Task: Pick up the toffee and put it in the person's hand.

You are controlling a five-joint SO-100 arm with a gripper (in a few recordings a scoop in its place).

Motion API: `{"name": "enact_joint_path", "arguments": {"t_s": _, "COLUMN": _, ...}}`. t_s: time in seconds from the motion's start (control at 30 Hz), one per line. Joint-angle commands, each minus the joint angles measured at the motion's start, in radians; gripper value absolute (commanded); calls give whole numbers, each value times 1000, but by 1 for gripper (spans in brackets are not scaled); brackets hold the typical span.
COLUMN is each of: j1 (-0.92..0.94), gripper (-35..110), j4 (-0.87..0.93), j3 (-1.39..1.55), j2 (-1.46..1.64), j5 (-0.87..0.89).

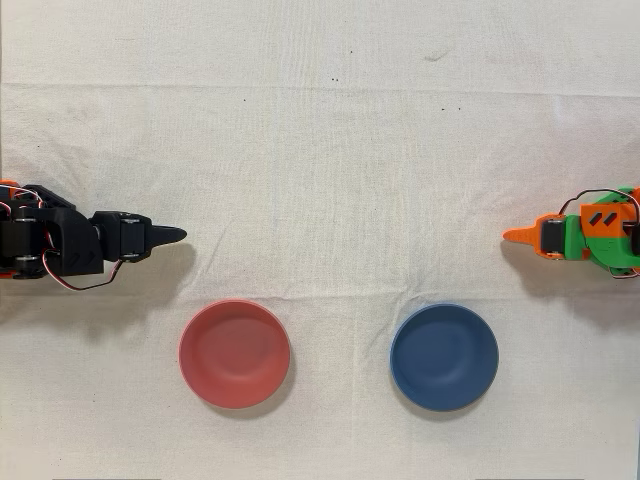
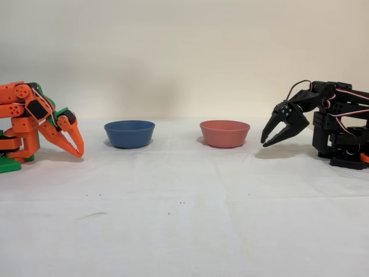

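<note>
Two bowls sit on a white cloth (image 1: 330, 130) that covers the table. In the overhead view the pink bowl (image 1: 235, 353) is on the left and the blue bowl (image 1: 444, 357) is on the right, with a wide strip of bare cloth between them. Both bowls look bare inside from above. They sit near the bottom edge of that view, and all the cloth above them is open, with just a few tiny dark specks on it.

In the overhead view the black arm (image 1: 55, 243) is folded up at the left edge. Its gripper (image 1: 165, 236) points toward the middle of the cloth, up and to the left of the pink bowl and not touching it. From the side, the gripper (image 2: 267, 141) hangs a little above the cloth just beside the pink bowl (image 2: 225, 133), tips pointing down. Its two fingers are shut together, and nothing is between them.

At the other edge the orange arm (image 2: 34, 118) sits idle, near the blue bowl (image 2: 129, 133).

I cannot spot the toffee or a person's hand anywhere.
</note>
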Motion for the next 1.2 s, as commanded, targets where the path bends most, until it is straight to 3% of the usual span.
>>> {"name": "enact_joint_path", "arguments": {"t_s": 0.0, "j1": 18, "gripper": 1, "j4": 18, "j3": 51, "j2": 69, "j5": 17}}
{"name": "enact_joint_path", "arguments": {"t_s": 1.17, "j1": 18, "gripper": 0, "j4": 20, "j3": 51, "j2": 69, "j5": 15}}
